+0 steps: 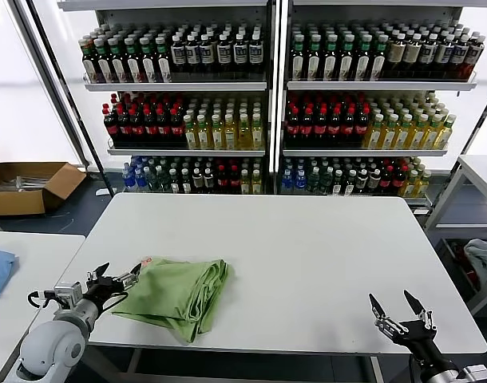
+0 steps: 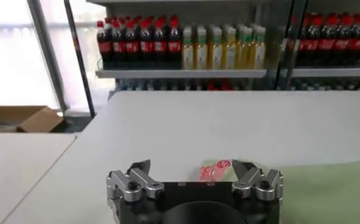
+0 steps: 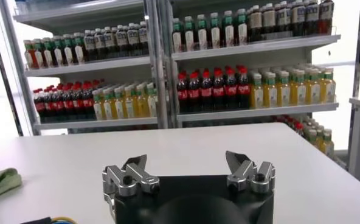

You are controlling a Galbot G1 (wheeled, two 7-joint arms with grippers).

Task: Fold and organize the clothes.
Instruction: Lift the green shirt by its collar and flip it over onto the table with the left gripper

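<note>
Honestly, with the folded polo shirt (image 1: 176,293) at the table's (image 1: 307,255) seven o'clock, the wide-open left gripper (image 1: 116,282) beside it could snag and unravel it; the right gripper (image 1: 397,306) idles open.

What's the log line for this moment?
shirt: folded, table front-left | left gripper: open, at shirt's left edge | right gripper: open, front-right corner, empty
</note>
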